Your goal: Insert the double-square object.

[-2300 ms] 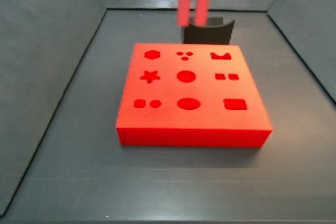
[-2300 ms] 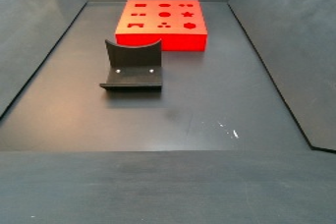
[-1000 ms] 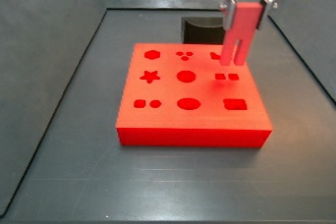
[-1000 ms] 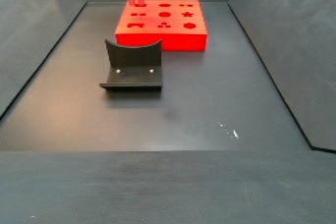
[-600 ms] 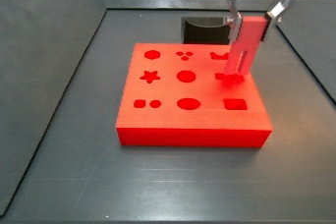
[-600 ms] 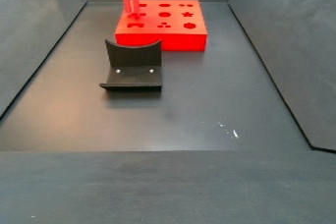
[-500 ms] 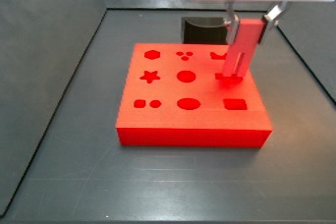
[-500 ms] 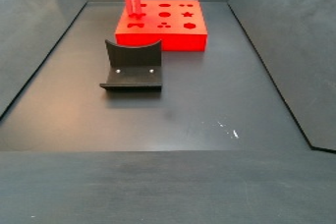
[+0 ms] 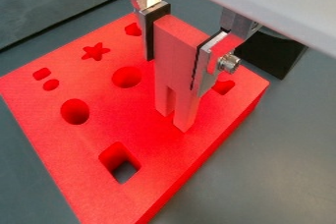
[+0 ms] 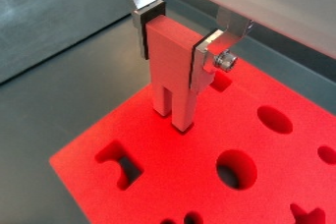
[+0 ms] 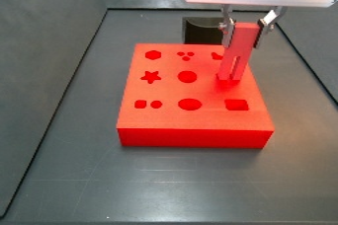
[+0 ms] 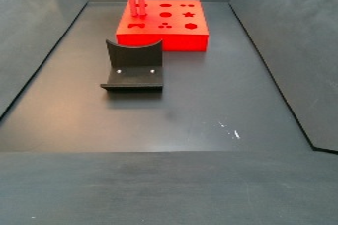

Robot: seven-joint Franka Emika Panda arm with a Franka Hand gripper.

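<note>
The end effector (image 9: 180,41) is gripping the red bar (image 9: 179,76) upright, its 2 prongs entering the red block (image 9: 79,154); likely next: pressing straight down.

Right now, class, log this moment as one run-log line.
pincer: shut on double-square object | prongs: at red block top | fixture: empty

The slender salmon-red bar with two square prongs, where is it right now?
The slender salmon-red bar is clamped upright in the gripper, its prongs down at the top of the large flat red block, near the middle of one side edge.
</note>
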